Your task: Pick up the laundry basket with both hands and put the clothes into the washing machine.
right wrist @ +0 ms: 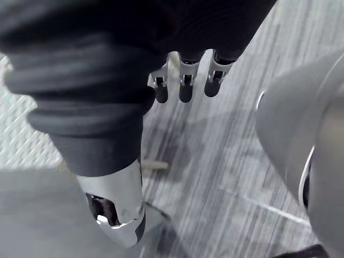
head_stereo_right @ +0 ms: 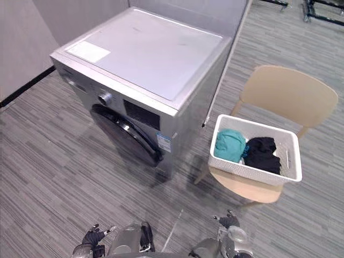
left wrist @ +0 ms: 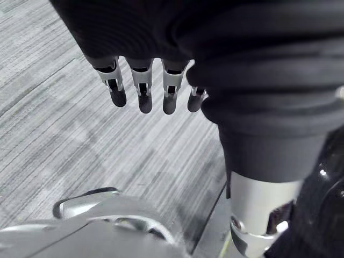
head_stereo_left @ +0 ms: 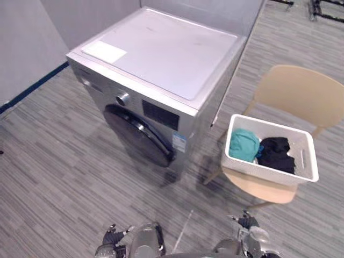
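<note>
Both robot hands [left wrist: 142, 88] [right wrist: 185, 86] slack, empty, above floor [left wrist: 80, 134]

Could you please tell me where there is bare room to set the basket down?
The floor before the washing machine is bare, and so is its top apart from the white label. The gap between machine and chair is narrow, and the basket takes up most of the chair's seat.

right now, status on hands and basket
Left hand, right hand open, empty. Laundry basket on tan chair, teal and black clothes inside. Blocking: washing machine door shut.
</note>
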You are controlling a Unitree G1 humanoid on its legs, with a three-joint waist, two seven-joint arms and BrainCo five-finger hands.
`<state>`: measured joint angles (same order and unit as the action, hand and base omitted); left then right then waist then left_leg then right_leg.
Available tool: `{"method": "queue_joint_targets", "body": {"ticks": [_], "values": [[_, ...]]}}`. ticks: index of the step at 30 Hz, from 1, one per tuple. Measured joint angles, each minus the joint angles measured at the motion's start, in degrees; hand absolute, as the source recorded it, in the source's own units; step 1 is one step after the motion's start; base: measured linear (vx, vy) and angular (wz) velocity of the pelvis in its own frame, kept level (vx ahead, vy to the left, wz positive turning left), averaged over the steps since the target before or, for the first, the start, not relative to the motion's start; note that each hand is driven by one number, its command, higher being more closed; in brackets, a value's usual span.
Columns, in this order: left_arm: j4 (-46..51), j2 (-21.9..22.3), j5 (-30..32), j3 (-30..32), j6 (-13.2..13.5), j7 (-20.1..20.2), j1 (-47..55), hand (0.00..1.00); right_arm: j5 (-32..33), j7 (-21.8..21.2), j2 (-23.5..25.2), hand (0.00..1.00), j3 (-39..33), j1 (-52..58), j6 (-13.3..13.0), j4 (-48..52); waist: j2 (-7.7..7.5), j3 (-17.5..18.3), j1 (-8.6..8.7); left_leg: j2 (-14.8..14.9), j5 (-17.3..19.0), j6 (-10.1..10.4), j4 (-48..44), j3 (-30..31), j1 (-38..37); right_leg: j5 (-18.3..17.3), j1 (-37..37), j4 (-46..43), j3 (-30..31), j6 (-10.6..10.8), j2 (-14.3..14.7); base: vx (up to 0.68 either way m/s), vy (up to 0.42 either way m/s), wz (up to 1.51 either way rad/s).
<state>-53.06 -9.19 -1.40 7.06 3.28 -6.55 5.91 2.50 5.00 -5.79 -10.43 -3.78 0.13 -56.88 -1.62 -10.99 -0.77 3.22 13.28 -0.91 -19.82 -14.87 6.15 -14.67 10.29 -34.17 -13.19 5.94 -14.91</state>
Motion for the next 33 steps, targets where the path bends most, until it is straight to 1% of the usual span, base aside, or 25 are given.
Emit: {"method": "queue_joint_targets", "body": {"ticks": [1, 2, 3, 4, 6, 7, 10, 12, 14, 17, 18, 19, 20, 21, 22, 23, 24, 25, 26, 28, 30, 31, 32, 33], "values": [[0.1, 0.3, 1.6, -0.1, -0.4, 0.0, -0.6, 0.00, -1.8, 0.2, -0.3, 0.00, 1.0, -0.5, 0.0, 0.7, 0.07, -0.1, 0.22, -0.7, -0.3, 0.5, 0.0, 2.4, -0.5, 1.5, 0.1, 9.5, 4.2, -2.1, 6.3, 0.21, 0.013, 0.93], [-0.1, 0.9, 1.9, -0.2, -0.4, 0.1, -0.9, 0.00, -2.2, 0.2, -0.8, 0.00, 1.4, -0.2, 0.0, 1.4, 0.82, -0.1, 0.72, -0.8, -0.5, 0.7, -0.2, 3.8, -0.5, 2.0, -1.1, 10.4, 4.2, -2.6, 6.5, 0.26, 0.026, 1.04], [0.2, 1.5, 2.1, -0.4, -0.1, 0.1, -0.7, 0.00, -2.6, 0.2, -1.1, 0.00, 2.5, 0.2, 0.0, 1.8, 1.32, 0.1, 0.19, -1.2, -1.1, 1.8, 0.6, 4.7, -0.8, 2.5, -2.0, 11.4, 4.2, -1.9, 6.6, 0.22, -0.003, 0.60], [0.4, 2.2, 2.1, -0.2, -0.1, 0.0, -0.7, 0.00, -2.6, -0.1, -1.2, 0.00, 3.7, 0.3, -0.1, 2.7, 1.74, 0.3, -0.42, -1.2, -1.7, 2.7, 1.8, 5.4, -0.8, 2.6, -2.7, 12.5, 3.5, -2.1, 6.7, 0.22, -0.012, 0.36], [0.2, 2.9, 2.1, -0.2, -0.2, 0.0, -0.1, 0.00, -2.9, -0.4, -0.9, 0.00, 6.2, -0.7, -0.3, 4.9, 2.40, 0.4, -0.31, -1.2, -2.7, 3.4, 3.7, 7.1, -1.0, 2.8, -3.8, 14.1, 1.3, -2.3, 6.8, 0.18, -0.078, 0.43], [0.2, 3.4, 2.0, -0.3, -0.2, 0.0, 0.1, 0.00, -3.1, -0.5, -0.4, 0.00, 7.1, -0.8, -0.3, 5.8, 2.35, 0.4, -0.30, -1.2, -3.7, 4.0, 5.3, 7.5, -2.0, 3.1, -5.3, 15.3, -0.2, -2.4, 6.8, 0.17, -0.086, 0.52], [0.3, 4.2, 1.9, -0.3, -0.1, 0.0, 0.3, 0.00, -3.2, -1.4, 0.5, 0.00, 8.7, -0.8, -0.6, 6.5, 2.32, 0.5, -0.46, -1.3, -4.9, 4.4, 7.7, 9.3, -4.5, 3.2, -9.1, 17.7, -2.7, -2.5, 7.2, 0.15, -0.084, 0.48], [0.3, 4.6, 1.8, -0.5, -0.1, -0.1, 0.2, 0.00, -3.3, -1.6, 1.0, 0.00, 11.6, -1.4, -1.1, 6.5, 2.49, 1.2, -1.26, -0.9, -5.5, 4.9, 8.4, 10.5, -4.9, 4.0, -10.8, 19.5, -4.1, -3.0, 7.9, 0.13, -0.069, 0.33], [0.3, 4.7, 1.8, -0.7, -0.1, -0.1, 0.0, 0.00, -3.7, -1.7, 1.2, 0.00, 13.3, -1.4, -1.2, 6.4, 2.31, 1.8, -1.76, -1.1, -6.8, 4.7, 8.9, 10.9, -4.9, 5.1, -11.8, 21.2, -4.8, -3.1, 8.0, 0.10, -0.041, 0.28], [0.3, 5.0, 1.7, -1.0, -0.1, -0.5, -0.1, 0.00, -3.8, -1.8, 2.3, 0.00, 15.2, -2.1, -1.1, 6.5, 2.39, 1.8, -1.91, -1.4, -8.6, 4.7, 8.8, 12.7, -4.2, 6.9, -13.1, 22.4, -7.3, -3.0, 8.0, 0.08, -0.021, 0.41], [0.3, 5.0, 1.6, -1.4, -0.2, -1.1, -0.4, 0.00, -3.8, -1.6, 2.7, 0.00, 15.9, -3.2, -1.1, 6.5, 2.36, 1.8, -2.01, -1.6, -9.3, 5.1, 8.5, 13.6, -2.7, 7.3, -12.7, 22.2, -8.2, -3.0, 7.8, 0.03, 0.000, 0.48], [0.5, 5.0, 1.4, -1.9, -0.2, -1.2, -0.6, 0.00, -3.8, -1.3, 2.7, 0.00, 15.9, -4.0, -1.1, 6.5, 2.36, 1.8, -2.04, -1.7, -9.7, 4.5, 8.1, 13.9, -2.1, 7.4, -12.3, 21.9, -9.0, -3.1, 7.7, 0.03, 0.006, 0.58], [0.9, 5.1, 1.1, -2.6, -0.1, -1.3, -1.2, 0.00, -3.8, -1.2, 2.9, 0.00, 15.9, -5.8, -1.1, 6.5, 2.47, 1.7, -2.49, -1.9, -10.8, 4.6, 7.5, 14.3, -0.5, 7.4, -10.1, 18.9, -10.2, -3.1, 6.9, 0.01, 0.003, 0.42], [1.0, 5.6, 0.9, -2.6, -0.2, -1.3, -2.4, 0.00, -3.8, -0.8, 1.9, 0.00, 15.8, -7.7, -1.2, 6.6, 3.44, 0.8, -3.26, -1.0, -11.4, 4.4, 7.2, 14.8, 0.2, 7.5, -5.9, 12.4, -10.3, -3.3, 6.4, -0.04, -0.002, 0.37], [1.5, 6.2, 0.8, -2.5, -0.1, -1.7, -3.0, 0.00, -3.8, 0.1, 1.8, 0.00, 15.9, -10.6, -1.3, 6.6, 5.20, -0.7, -3.83, 0.0, -11.4, 4.5, 6.8, 15.6, 0.9, 3.6, -3.6, 13.2, -9.6, -2.0, 7.6, -0.07, -0.003, 0.24], [1.6, 6.0, 0.8, -2.5, -0.1, -1.9, -3.3, 0.00, -3.8, 0.1, 2.0, 0.00, 15.9, -11.9, -1.3, 7.0, 4.76, -1.1, -3.87, -0.2, -11.7, 4.9, 6.8, 15.8, 1.3, 4.7, -3.7, 18.2, -9.2, -2.2, 8.0, -0.04, -0.045, 0.37], [2.5, 5.5, 0.5, -2.6, 0.0, -2.3, -4.3, 0.00, -3.8, 0.5, 2.5, 0.00, 15.7, -13.7, -1.2, 8.6, 3.19, -2.2, -4.66, -1.9, -11.7, 5.0, 6.4, 15.9, 2.3, 12.6, -2.8, 24.3, -8.4, -3.1, 6.5, 0.00, -0.092, 0.42], [3.1, 6.0, 0.1, -2.4, 0.1, -2.5, -5.2, 0.00, -4.2, 1.4, 2.2, 0.00, 16.0, -15.6, -0.8, 9.1, 3.59, -3.5, -4.83, -2.0, -11.0, 5.5, 5.4, 16.4, 3.3, 11.4, -1.9, 23.3, -8.9, -4.3, 5.7, 0.00, -0.098, 0.31], [3.9, 6.1, -0.3, -2.4, 0.4, -2.6, -5.2, 0.00, -4.4, 2.6, 2.3, 0.00, 15.8, -16.5, -0.4, 9.0, 4.06, -3.9, -4.97, -1.4, -11.0, 5.6, 4.6, 16.2, 5.2, 11.8, -0.5, 23.2, -9.1, -4.7, 6.3, -0.06, -0.098, 0.12], [4.4, 6.4, -0.4, -2.4, 0.7, -3.0, -5.0, 0.00, -4.3, 2.8, 2.7, 0.00, 15.7, -18.2, -0.1, 11.9, 4.86, -5.4, -5.25, -0.3, -11.0, 5.6, 4.3, 16.1, 7.6, 11.9, 2.3, 22.2, -8.9, -5.0, 7.2, -0.13, -0.083, -0.08], [5.1, 6.8, -0.8, -2.5, 0.8, -3.5, -5.0, 0.00, -4.1, 3.3, 2.9, 0.00, 15.6, -20.8, 0.0, 13.5, 5.16, -6.3, -5.57, 0.0, -10.9, 5.5, 4.8, 16.1, 8.3, 11.5, 4.3, 20.2, -8.7, -5.5, 7.1, -0.15, -0.048, -0.06], [5.9, 6.8, -0.8, -2.5, 1.1, -3.6, -5.0, 0.00, -4.1, 4.1, 2.9, 0.00, 15.3, -23.1, 0.0, 13.5, 5.31, -6.8, -6.13, 0.2, -10.7, 5.5, 5.5, 16.1, 8.4, 11.3, 5.5, 18.8, -8.7, -5.9, 7.0, -0.17, -0.028, 0.01], [6.2, 6.8, -0.8, -2.5, 1.2, -3.6, -5.0, 0.00, -4.0, 4.6, 2.8, 0.00, 15.2, -24.3, 0.0, 13.5, 5.43, -6.8, -6.40, 0.3, -10.3, 5.2, 5.9, 16.1, 8.6, 11.0, 6.2, 18.0, -8.8, -6.0, 7.0, -0.18, -0.003, 0.13], [6.6, 6.7, -1.0, -2.5, 1.3, -3.6, -5.0, 0.00, -3.4, 5.1, 2.6, 0.00, 14.6, -26.8, -0.1, 13.5, 5.89, -7.2, -6.42, 0.7, -8.8, 4.8, 6.4, 16.1, 8.9, 10.2, 7.6, 16.2, -9.0, -6.0, 6.9, -0.15, 0.013, 0.16]]}}
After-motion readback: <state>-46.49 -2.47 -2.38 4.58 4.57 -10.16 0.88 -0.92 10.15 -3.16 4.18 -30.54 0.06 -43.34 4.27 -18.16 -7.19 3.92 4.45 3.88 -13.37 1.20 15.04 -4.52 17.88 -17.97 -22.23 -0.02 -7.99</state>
